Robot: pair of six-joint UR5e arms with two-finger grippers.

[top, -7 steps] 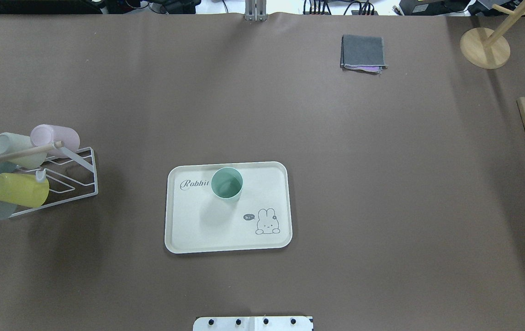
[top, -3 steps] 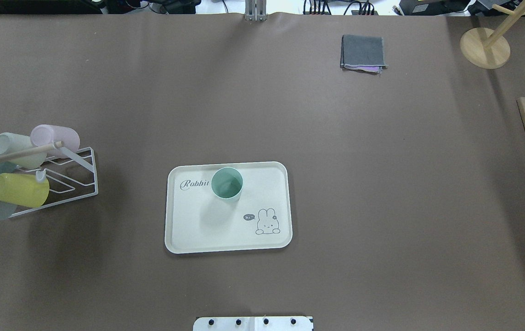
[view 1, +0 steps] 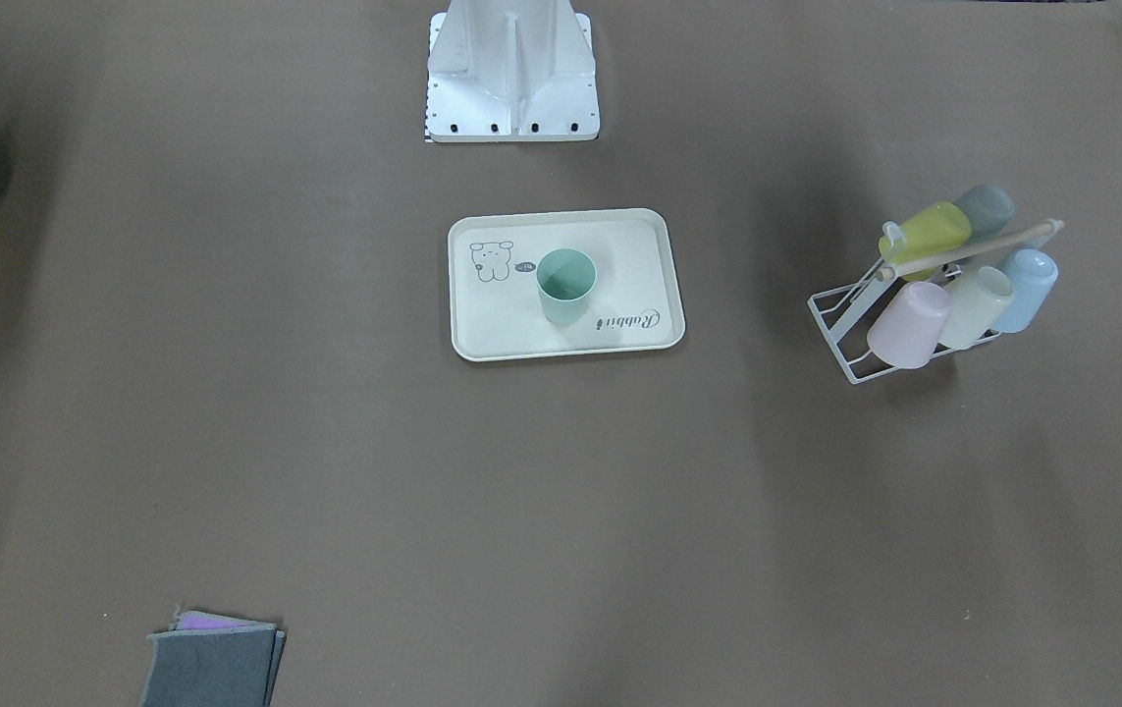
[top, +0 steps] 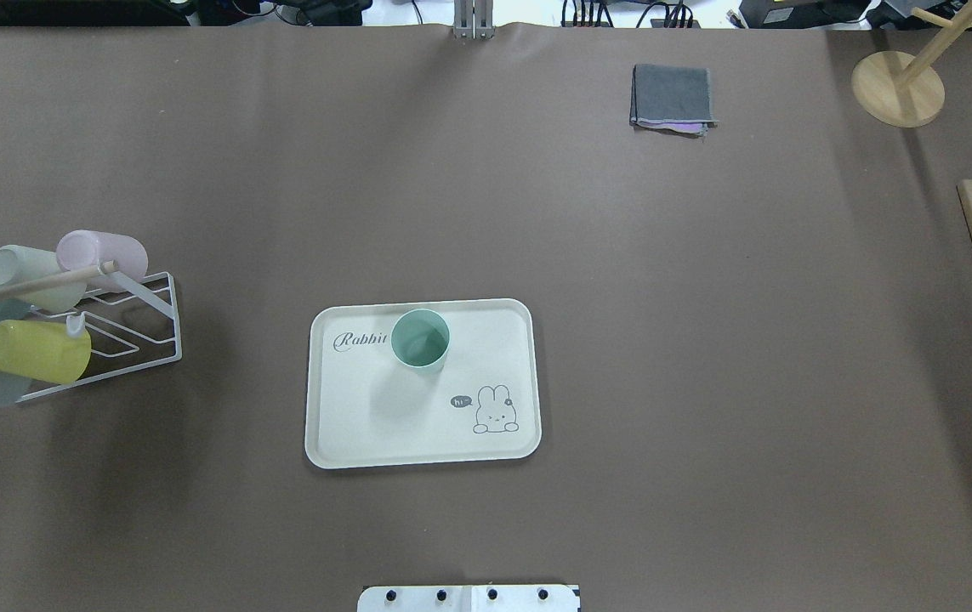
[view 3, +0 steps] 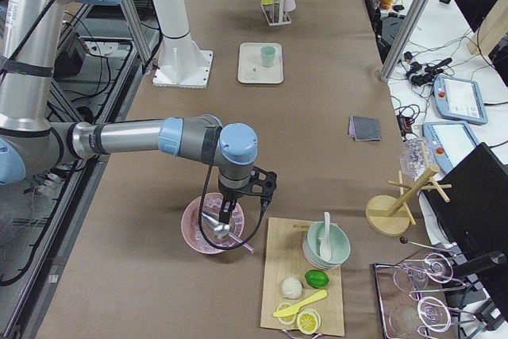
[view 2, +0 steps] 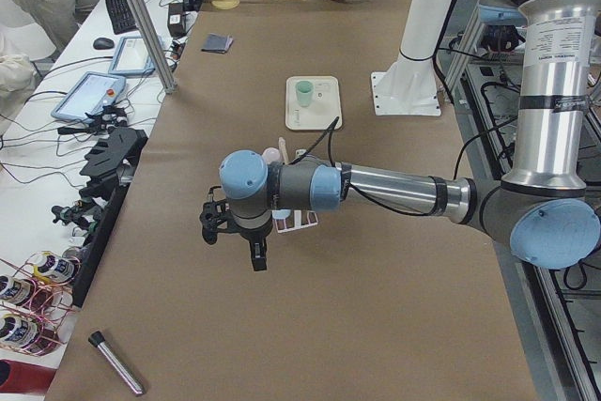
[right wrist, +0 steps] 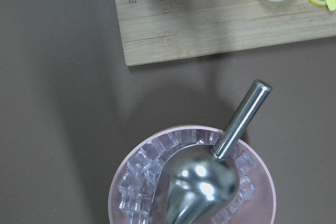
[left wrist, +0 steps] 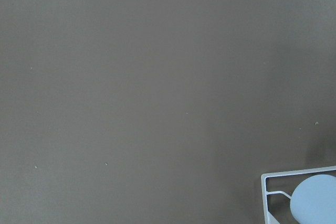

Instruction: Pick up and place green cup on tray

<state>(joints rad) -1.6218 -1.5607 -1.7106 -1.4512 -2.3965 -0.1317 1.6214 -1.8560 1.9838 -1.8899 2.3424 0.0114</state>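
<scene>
The green cup point(top: 420, 338) stands upright, mouth up, on the tray point(top: 349, 425), just beside the "Rabbit" print, and nothing touches it. The tray lies flat on the counter point(top: 707, 340) in front of the robot base. The left pincer point(view 2: 258, 253) hangs above bare counter near the wire cup rack point(top: 124, 327), well apart from the tray. It shows only in a side view, so its opening cannot be told. The right pincer point(view 3: 230, 213) hovers over the pink bowl of ice point(view 3: 198, 237) at the opposite end of the counter, and its opening likewise cannot be told. Judged from this layout, the placement is complete and no handling step is left.
</scene>
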